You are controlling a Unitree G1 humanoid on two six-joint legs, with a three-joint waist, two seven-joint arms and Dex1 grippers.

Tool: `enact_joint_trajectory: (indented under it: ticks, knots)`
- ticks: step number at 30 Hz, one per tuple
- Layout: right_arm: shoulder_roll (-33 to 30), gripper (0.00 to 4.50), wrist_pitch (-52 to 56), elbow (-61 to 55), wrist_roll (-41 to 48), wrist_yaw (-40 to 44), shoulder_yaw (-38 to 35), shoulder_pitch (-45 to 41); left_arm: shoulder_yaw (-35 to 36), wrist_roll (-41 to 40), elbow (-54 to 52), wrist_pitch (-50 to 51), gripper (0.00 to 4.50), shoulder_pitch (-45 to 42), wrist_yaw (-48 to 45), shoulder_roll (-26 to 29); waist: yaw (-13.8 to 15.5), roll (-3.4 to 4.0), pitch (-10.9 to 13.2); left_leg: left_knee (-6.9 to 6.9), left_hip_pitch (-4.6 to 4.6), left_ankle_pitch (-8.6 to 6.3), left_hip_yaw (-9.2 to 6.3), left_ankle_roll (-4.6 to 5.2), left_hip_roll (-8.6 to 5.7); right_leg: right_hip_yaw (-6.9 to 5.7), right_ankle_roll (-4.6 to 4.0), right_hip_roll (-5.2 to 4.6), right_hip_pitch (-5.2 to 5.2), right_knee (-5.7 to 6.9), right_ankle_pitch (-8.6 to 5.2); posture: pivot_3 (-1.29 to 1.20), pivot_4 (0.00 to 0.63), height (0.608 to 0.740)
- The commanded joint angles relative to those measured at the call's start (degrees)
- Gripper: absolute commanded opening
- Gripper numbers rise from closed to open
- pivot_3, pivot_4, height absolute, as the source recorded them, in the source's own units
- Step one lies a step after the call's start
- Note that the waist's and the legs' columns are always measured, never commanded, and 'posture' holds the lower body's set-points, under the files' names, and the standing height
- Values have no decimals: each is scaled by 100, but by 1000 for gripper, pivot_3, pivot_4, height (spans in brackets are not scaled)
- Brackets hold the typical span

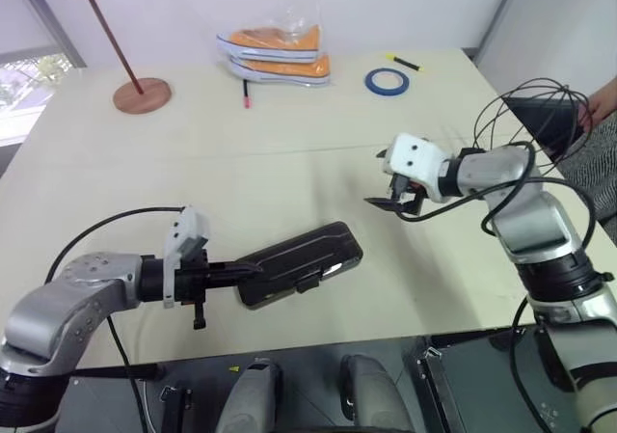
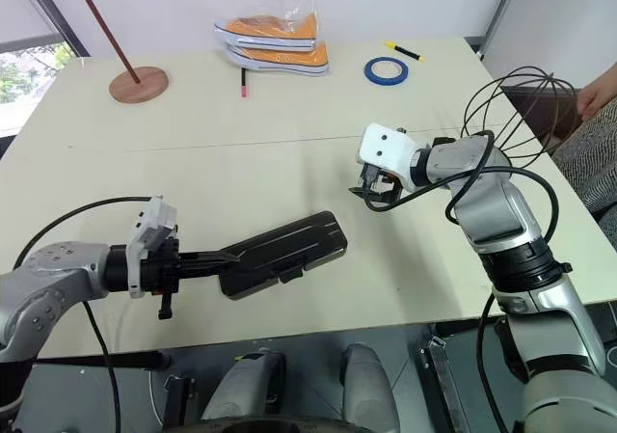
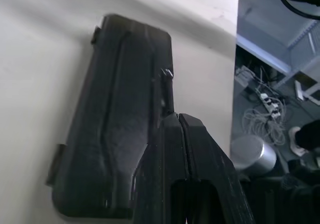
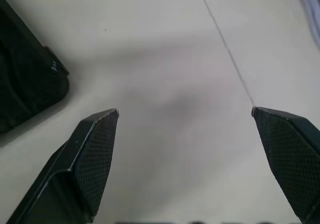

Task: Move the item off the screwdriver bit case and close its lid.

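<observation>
Dark case [image 1: 299, 262] lidded, bits hidden; left end effector [image 3: 178, 121] pressed together, right [image 4: 185, 116] spread.

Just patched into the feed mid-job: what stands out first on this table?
The dark screwdriver bit case lies near the table's front edge with its lid down, the left hand, fingers pressed together, at its near end. The right hand hovers wide open over bare table to the case's right. At the table's far right edge sits the black wire globe, clear of the case.
</observation>
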Motion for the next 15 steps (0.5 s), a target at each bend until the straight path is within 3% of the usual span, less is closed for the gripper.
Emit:
enact_joint_trajectory:
  ticks: [1, 3, 5, 10, 11, 13, 15]
  knots:
    - [120, 4448, 679, -428, 588, 77, -327, -192, -59, 207, 398, -294, 0, -531, 26, 3, 15, 0, 0, 1, 0, 0, -1, 0, 0, -1, 0, 0, 1, -1, 0, 0, 150, 740]
    - [368, 4448, 1633, -675, 1141, 53, -512, -302, -206, 366, 789, -427, 0, -1011, -43, -15, 14, 0, 0, 3, -1, 0, 0, 0, -2, 0, 0, -1, 3, -3, 0, 0, 150, 740]
    - [675, 3930, 2798, -969, 1750, -20, -747, -432, -367, 488, 1161, -556, 0, -1454, -233, 15, 3, 0, 0, 3, -2, 0, 1, 0, -3, 0, 1, -1, 3, -4, 0, 0, 150, 740]
    - [1133, 1549, 5225, -1714, 2793, -348, -1045, -450, -898, 959, 2105, -1051, 0, -2383, -882, 54, -4, 0, 0, -1, -1, -1, -2, 2, -2, -1, 2, 1, -2, 1, 1, 0, 150, 740]
    - [1233, 878, 5604, -1802, 2970, -440, -1117, -440, -1005, 1051, 2294, -1147, 0, -2557, -1003, 23, -4, 0, 0, -2, -2, -2, -1, 3, -3, -1, 2, 1, -2, 0, 1, 0, 150, 740]
    - [1300, 43, 5935, -1877, 3454, -621, -1173, -362, -1234, 1271, 2701, -1379, 0, -2895, -1205, -90, 2, 0, 0, 0, -2, -2, -1, 3, -4, -1, 2, 0, -2, 1, 1, 0, 150, 740]
    - [1249, 43, 5953, -1833, 4063, -864, -1183, -234, -1453, 1499, 3118, -1614, 0, -3181, -1381, -250, 20, -1, -1, 2, -3, -2, -1, 3, -5, -1, 3, 0, 0, 1, 2, 0, 150, 740]
